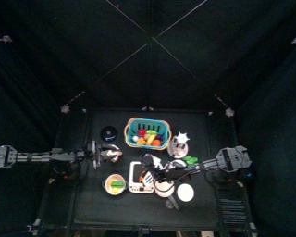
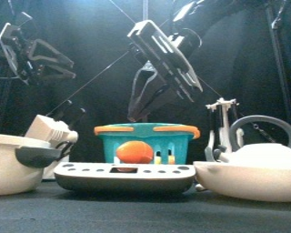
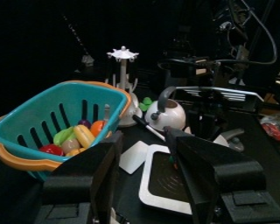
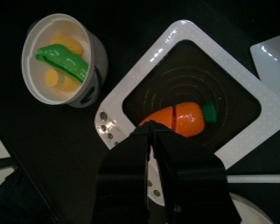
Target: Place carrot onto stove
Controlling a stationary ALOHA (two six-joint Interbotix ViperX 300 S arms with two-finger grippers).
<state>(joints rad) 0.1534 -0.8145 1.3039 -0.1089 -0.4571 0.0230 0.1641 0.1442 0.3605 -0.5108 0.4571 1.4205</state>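
Your carrot is already lying flat on the dark burner of the stove. It looks like a small, light, hard plastic toy. It is smooth, so it may slip or roll. If you must grab it again, pinch across the fat orange middle, not the little green top.

The right end effector hangs over the carrot. Its jaws are only a little spread and pinch nothing. The left end effector rests to the side, spread wide and empty.

The right wrist view looks straight down and shows the carrot's whole length. It also shows a bowl at the stove's 9 o'clock. The front view shows the carrot only end-on, as an orange blob in front of the teal basket. In the top view, I cannot make out the carrot.
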